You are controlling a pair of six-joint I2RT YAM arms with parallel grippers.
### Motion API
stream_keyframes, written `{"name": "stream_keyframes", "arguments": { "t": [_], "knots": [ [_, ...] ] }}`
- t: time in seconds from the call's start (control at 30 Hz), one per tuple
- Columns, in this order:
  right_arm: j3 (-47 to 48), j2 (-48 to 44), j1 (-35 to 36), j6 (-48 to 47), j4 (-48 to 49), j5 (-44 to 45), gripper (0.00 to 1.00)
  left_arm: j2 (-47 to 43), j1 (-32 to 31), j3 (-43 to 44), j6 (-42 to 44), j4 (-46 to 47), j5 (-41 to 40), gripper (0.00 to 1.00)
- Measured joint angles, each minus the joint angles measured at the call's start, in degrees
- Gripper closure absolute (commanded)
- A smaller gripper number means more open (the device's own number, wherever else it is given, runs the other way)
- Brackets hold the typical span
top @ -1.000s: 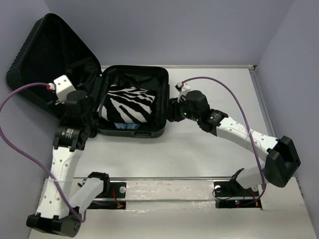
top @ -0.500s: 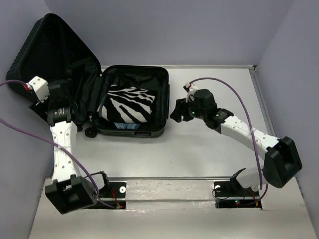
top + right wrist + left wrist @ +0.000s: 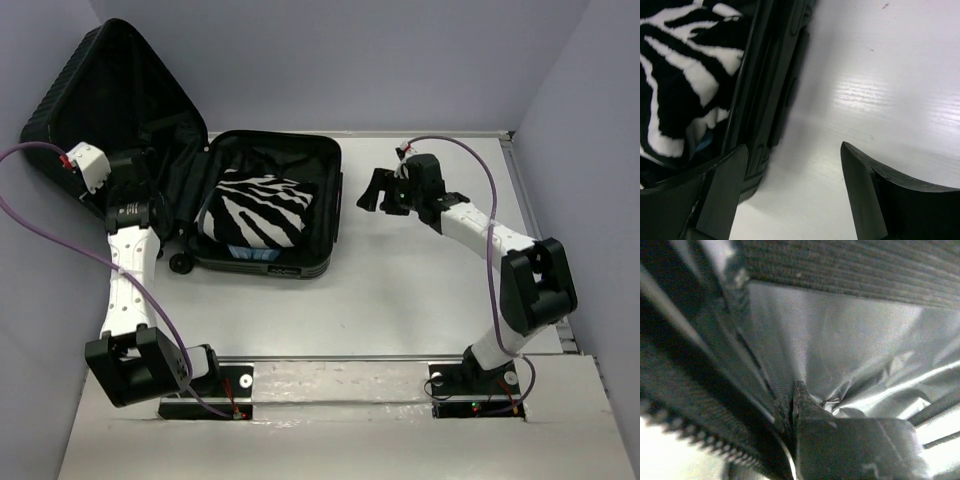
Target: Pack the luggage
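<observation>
The luggage point(image 3: 331, 205) lies open at the back left of the table, its ribbed lid point(image 3: 95, 85) tilted up against the left wall. A zebra-striped pouch point(image 3: 255, 208) lies in the base. My left gripper point(image 3: 157, 187) is at the lid's inner rim. In the left wrist view it point(image 3: 794, 390) is shut, with a strip of the lid's edge fabric pinched between its tips, shiny grey lining point(image 3: 840, 345) behind and zipper teeth point(image 3: 675, 417) to the lower left. My right gripper point(image 3: 372, 190) hangs open just right of the base. The right wrist view shows it point(image 3: 794, 146) open over bare table, beside the luggage wall point(image 3: 777, 75) and pouch point(image 3: 680, 85).
A blue item point(image 3: 250, 252) peeks out under the pouch at the base's near edge. A caster wheel point(image 3: 180, 264) sticks out at the near left corner. White table point(image 3: 420, 300) stretches to the right and front. Purple walls close in on the left, back and right.
My left gripper swung from the luggage's near left corner to the lid's rim and shut there. My right gripper drew back to the right from the base's side and opened wider.
</observation>
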Motion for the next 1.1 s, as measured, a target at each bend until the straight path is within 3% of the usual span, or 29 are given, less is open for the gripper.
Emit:
{"name": "stream_keyframes", "arguments": {
  "t": [0.13, 0.27, 0.43, 0.5, 0.9, 1.1],
  "knots": [
    [3.7, 7.0, -2.0, 3.8, 1.8, -2.1, 0.27, -0.1, -2.3, -0.2, 0.8, 2.7, -2.3, 0.94],
    [4.1, 11.9, -2.2, 7.8, 6.1, -8.0, 0.42, -1.5, -6.8, -1.6, 2.8, 4.6, -5.7, 0.94],
    [4.4, 17.1, -2.2, 12.1, 10.5, -13.7, 0.55, -8.3, -20.1, -7.4, 5.1, 7.0, -14.7, 0.94],
    [4.7, 19.3, -3.1, 13.3, 10.9, -14.3, 0.68, -11.4, -24.6, -9.9, 5.1, 7.5, -17.4, 0.94],
    [12.3, 26.2, -3.3, 16.2, 12.4, -17.4, 0.76, -20.8, -53.2, -18.3, 6.2, 0.7, -39.2, 0.94],
    [13.0, 26.9, -3.3, 16.3, 13.0, -16.8, 0.76, -17.0, -64.5, -17.7, 10.1, -3.1, -40.0, 0.94]
  ]
}}
